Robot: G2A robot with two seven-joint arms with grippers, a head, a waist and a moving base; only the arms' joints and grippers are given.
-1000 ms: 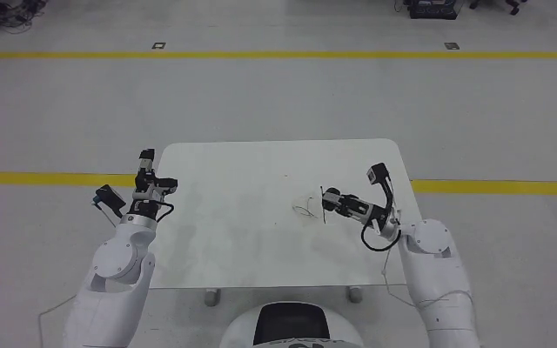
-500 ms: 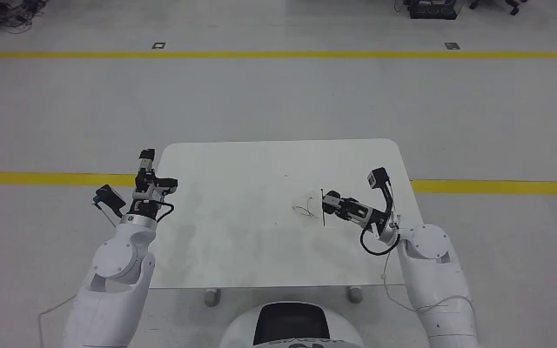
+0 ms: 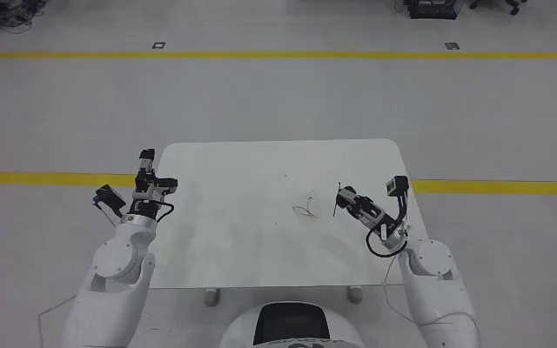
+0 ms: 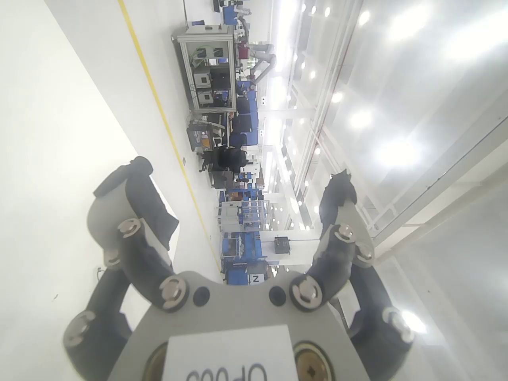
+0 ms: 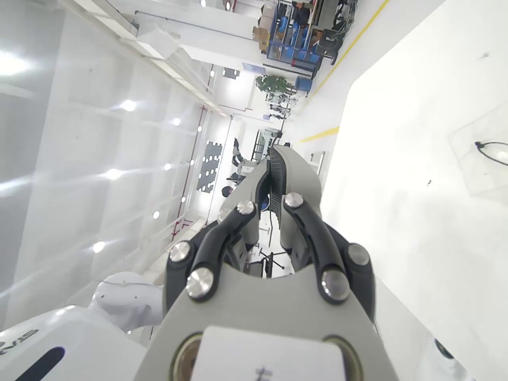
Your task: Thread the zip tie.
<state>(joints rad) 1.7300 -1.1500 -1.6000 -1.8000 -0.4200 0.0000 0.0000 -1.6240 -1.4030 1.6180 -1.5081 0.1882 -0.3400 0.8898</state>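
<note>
Zip tie [image 3: 335, 207] pinched crosswise in right gripper [image 3: 341, 196], thin loop [image 3: 305, 208] lying beside

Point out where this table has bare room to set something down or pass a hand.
Free: the wide stretch of table between the left gripper at its left edge and the clear packet, and the strip along the far edge. Crowded: right of centre, where the right gripper holds the zip tie close beside the packet.
</note>
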